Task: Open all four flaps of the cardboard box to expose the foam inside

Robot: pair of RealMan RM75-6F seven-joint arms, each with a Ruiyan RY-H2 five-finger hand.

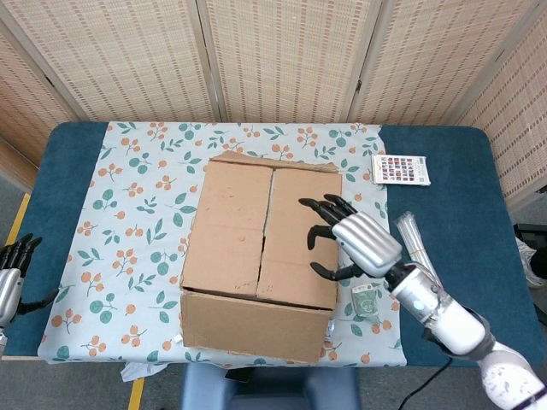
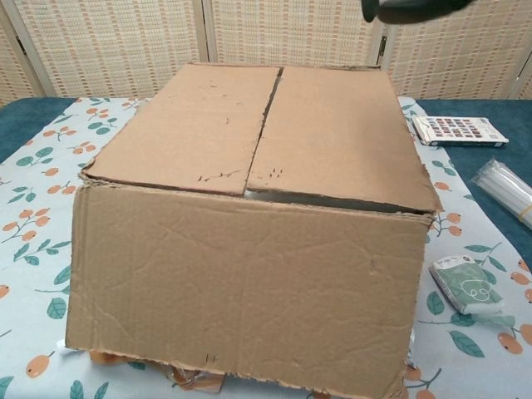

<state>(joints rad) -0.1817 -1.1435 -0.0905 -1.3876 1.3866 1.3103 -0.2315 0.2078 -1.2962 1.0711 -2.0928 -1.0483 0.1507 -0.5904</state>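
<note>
Above the box's point(image 1: 261, 243) right flap point(image 1: 301, 235) hovers the right hand point(image 1: 352, 239), fingers spread and empty, while the left hand point(image 1: 12, 265), empty too, hovers over the desk's left edge.

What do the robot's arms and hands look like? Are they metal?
The right robot hand has a silvery, metallic-looking back and slim black fingers. Its forearm is smooth silver-white tubing in rounded segments, with a small teal light near the wrist. The left robot hand, at the picture's edge, shows the same silver body and black fingers.
</note>
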